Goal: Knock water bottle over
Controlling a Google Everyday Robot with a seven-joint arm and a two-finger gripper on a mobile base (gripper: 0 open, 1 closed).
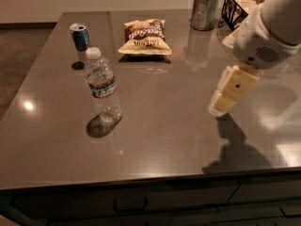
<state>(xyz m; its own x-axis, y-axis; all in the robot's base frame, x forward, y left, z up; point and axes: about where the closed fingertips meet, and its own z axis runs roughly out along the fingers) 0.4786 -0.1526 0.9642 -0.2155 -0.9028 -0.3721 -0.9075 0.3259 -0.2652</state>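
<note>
The water bottle [102,86] stands upright on the left half of the dark counter [164,131]. It is clear ribbed plastic with a white cap and a blue-white-red label band. The gripper [221,103] hangs from the white arm at the right, cream-coloured, well above the counter. It is well to the right of the bottle and does not touch it.
A short blue-and-silver soda can [80,36] stands behind the bottle at the far left. A chip bag [144,36] lies at the back centre. A metal cup [205,11] and a dark wire basket [240,8] stand at the back right. The counter's front edge [141,180] has drawers below.
</note>
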